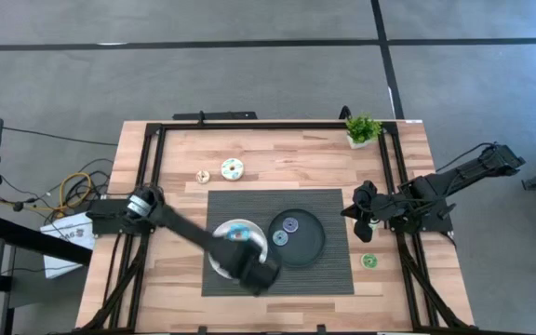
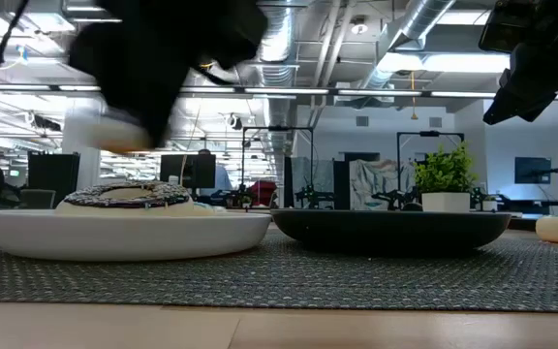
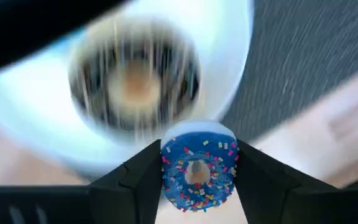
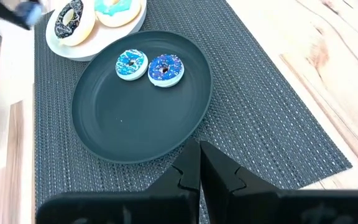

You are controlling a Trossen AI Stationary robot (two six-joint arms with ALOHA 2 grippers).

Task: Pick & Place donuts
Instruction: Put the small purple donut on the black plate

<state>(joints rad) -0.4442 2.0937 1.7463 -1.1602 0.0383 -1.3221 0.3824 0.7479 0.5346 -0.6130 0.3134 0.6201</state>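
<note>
Clamped between the fingers of the left gripper point(image 3: 196, 180) is a blue sprinkled donut point(image 3: 197, 171), held on edge above the white plate point(image 3: 36, 118). On that plate lies a chocolate donut point(image 3: 132, 81), blurred in the left wrist view; the right wrist view shows it point(image 4: 70, 20) beside a pale turquoise-iced donut point(image 4: 118, 9). White plate sits on the dark mat point(image 1: 328, 274), touching the black plate point(image 1: 307, 253). Black plate holds two small donuts, light blue point(image 4: 132, 65) and dark blue point(image 4: 165, 68), side by side; the rest of its floor is bare. Right gripper point(image 4: 199, 163) hangs over the mat's edge, fingers closed together, holding nothing. On the counter point(image 1: 277, 158): a green-iced donut point(image 1: 233, 169), a tiny yellow one point(image 1: 203, 176), a small green one point(image 1: 368, 261), and a potted plant point(image 1: 362, 129) at a far corner.
</note>
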